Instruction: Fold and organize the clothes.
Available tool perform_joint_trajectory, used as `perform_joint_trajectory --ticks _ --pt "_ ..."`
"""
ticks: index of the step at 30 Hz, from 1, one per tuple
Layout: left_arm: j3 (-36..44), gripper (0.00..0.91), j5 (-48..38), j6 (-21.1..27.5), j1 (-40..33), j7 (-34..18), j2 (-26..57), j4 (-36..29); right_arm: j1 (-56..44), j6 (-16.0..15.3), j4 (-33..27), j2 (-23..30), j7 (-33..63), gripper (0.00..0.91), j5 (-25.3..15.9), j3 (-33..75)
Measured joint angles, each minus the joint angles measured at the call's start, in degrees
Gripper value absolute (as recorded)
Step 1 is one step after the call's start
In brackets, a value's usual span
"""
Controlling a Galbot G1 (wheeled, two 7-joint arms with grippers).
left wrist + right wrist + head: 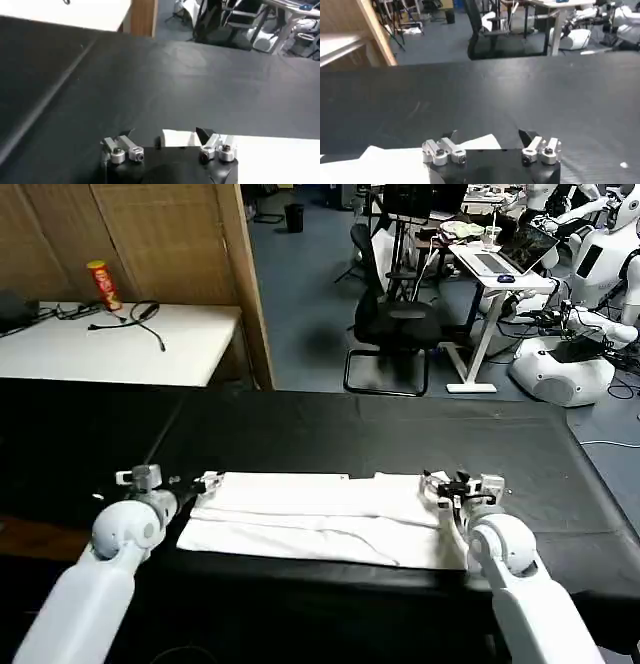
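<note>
Black cloth table (300,434), flat folded T-shirt (320,509)

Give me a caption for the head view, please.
Both tools, left tool and right tool, rest at opposite ends of a folded white T-shirt.

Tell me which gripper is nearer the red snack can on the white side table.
Left. The left gripper sits at the folded T-shirt's left end, below the can; the right gripper is at its far end.

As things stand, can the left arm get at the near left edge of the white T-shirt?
Probably yes. The left gripper is open at the T-shirt's left end on the black table, with nothing lying between them.
</note>
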Motion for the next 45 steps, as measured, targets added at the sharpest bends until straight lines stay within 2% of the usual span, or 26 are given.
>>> perform_joint_trajectory --ticks 2,3,5,9,13,17,22,23,24,25,30,35,45 --pt "-0.1 0.107 0.1 -0.1 0.1 -0.1 0.1 0.1 -0.1 0.0 0.0 0.0 0.0 0.371 0.0 0.0" --pt "-0.2 0.078 0.1 -0.2 0.3 0.0 0.2 0.1 -0.1 0.0 -0.1 0.0 0.0 0.146 -0.1 0.1" --pt "-0.2 0.01 0.1 -0.3 0.7 0.2 0.3 -0.3 -0.2 0.0 -0.2 0.1 0.0 0.068 -0.3 0.1" --pt "-0.2 0.0 0.2 -0.2 1.1 0.7 0.3 -0.7 -0.5 0.2 -0.3 0.4 -0.1 0.01 -1.0 0.2" --pt "0.0 0.0 2.2 -0.7 1.4 2.1 0.2 -1.5 -1.0 1.0 -0.1 0.7 -0.2 0.0 -1.8 0.4" --pt "1.1 0.0 7.8 -4.2 1.3 4.6 0.0 -1.6 -1.3 3.1 -0.1 1.3 0.7 0.0 -3.8 0.7" --pt "3.0 0.0 14.0 -7.4 -0.4 6.0 -0.2 0.3 -1.0 3.9 -0.4 2.6 3.4 0.0 -4.2 1.6" --pt "3.6 0.0 14.6 -7.7 -1.1 6.0 -0.5 1.0 -1.0 3.9 -0.4 2.7 3.1 0.644 -4.2 1.8" --pt "4.2 0.595 15.0 -7.9 -1.7 6.0 -0.8 1.8 -1.1 3.7 -0.4 2.7 2.4 0.878 -4.2 2.0" --pt "4.7 0.878 15.2 -8.0 -2.5 6.0 -1.0 2.6 -1.3 3.6 -0.2 2.6 1.2 0.878 -4.2 2.1" --pt "5.4 0.878 15.9 -8.6 -4.4 5.4 -1.5 3.6 -2.6 3.9 1.6 1.3 -3.9 0.878 -4.2 3.2" --pt "5.0 0.878 16.6 -9.6 -4.2 5.2 -0.5 2.8 -4.6 4.0 4.5 -0.5 -4.8 0.878 -3.8 4.6" --pt "1.4 0.878 11.1 -8.7 0.9 3.6 1.4 -4.3 -9.6 4.3 12.5 -1.5 -5.1 0.878 -2.9 7.3"
